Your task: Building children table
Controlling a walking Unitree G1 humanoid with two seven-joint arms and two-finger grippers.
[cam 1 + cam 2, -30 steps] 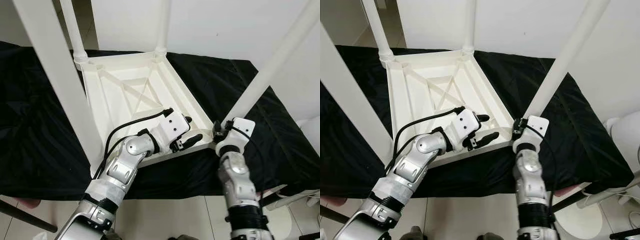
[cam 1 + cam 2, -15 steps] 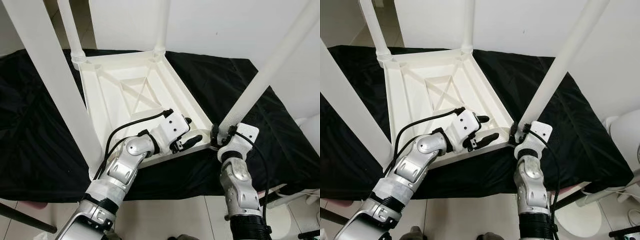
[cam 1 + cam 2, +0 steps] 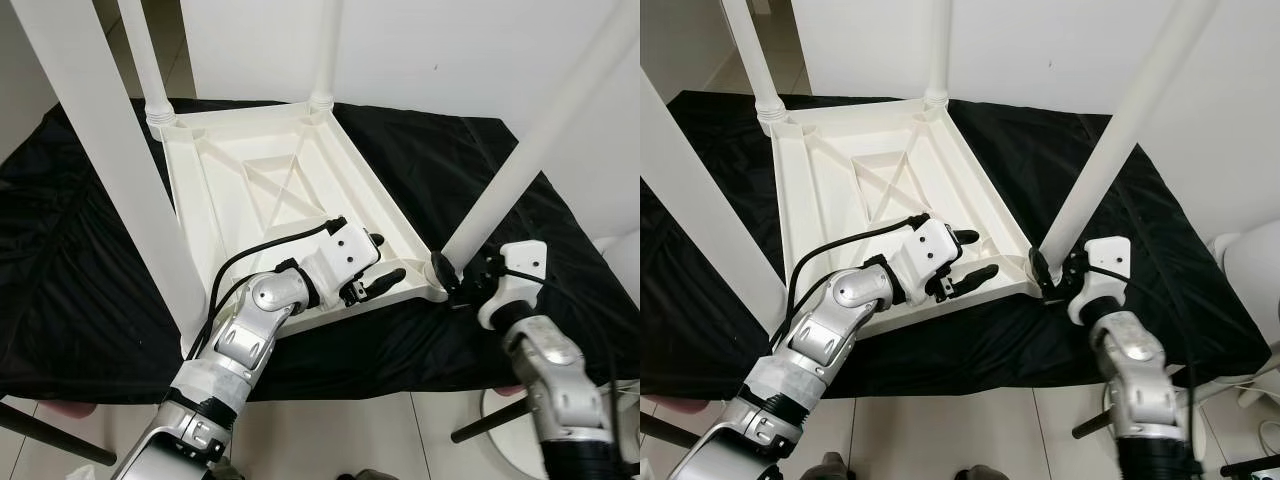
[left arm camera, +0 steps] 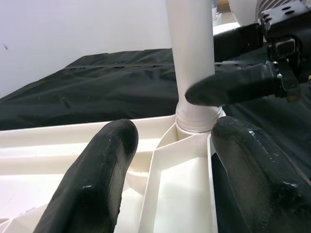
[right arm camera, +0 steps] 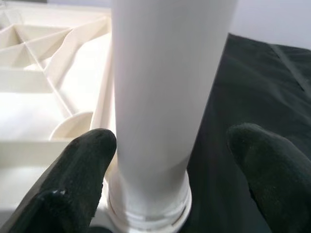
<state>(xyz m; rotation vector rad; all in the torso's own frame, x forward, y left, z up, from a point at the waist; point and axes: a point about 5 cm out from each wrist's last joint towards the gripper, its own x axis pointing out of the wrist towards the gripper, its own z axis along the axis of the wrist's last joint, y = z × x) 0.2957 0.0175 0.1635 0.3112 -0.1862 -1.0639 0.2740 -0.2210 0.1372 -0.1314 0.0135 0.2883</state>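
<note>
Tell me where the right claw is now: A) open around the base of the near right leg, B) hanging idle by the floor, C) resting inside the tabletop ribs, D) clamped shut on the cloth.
A: the right claw has a finger on each side of the leg, at its socket.

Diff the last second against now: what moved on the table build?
The right claw swung out to the robot's right and now sits, fingers open, around the base of the near right leg. The left claw stayed open on the upturned tabletop. The other legs stayed in place.
</note>
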